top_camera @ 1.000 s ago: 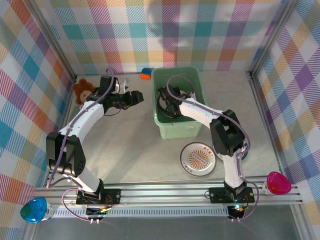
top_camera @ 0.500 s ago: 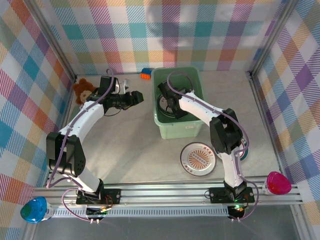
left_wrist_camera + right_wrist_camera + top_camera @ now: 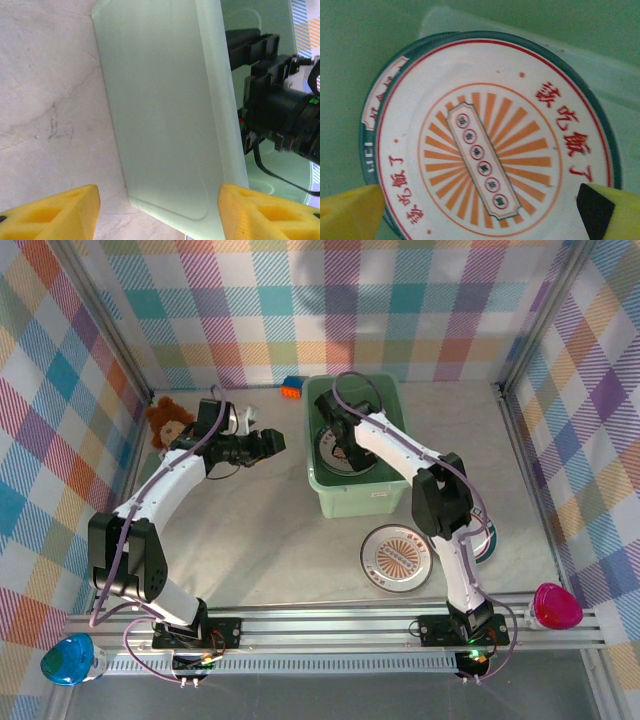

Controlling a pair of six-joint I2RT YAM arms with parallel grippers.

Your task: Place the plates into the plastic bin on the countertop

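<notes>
right gripper (image 3: 338, 440) open over the bin (image 3: 355, 496)

my fingers are spread wide and empty, just above a sunburst plate (image 3: 485, 150) lying in the bin on a teal-rimmed plate (image 3: 367, 132). my left gripper (image 3: 274, 441) sits just left of the bin's outer wall, jaws apart, holding nothing. a third plate (image 3: 397, 558) lies on the countertop (image 3: 270, 530) in front of the bin, beside my right arm.
</notes>
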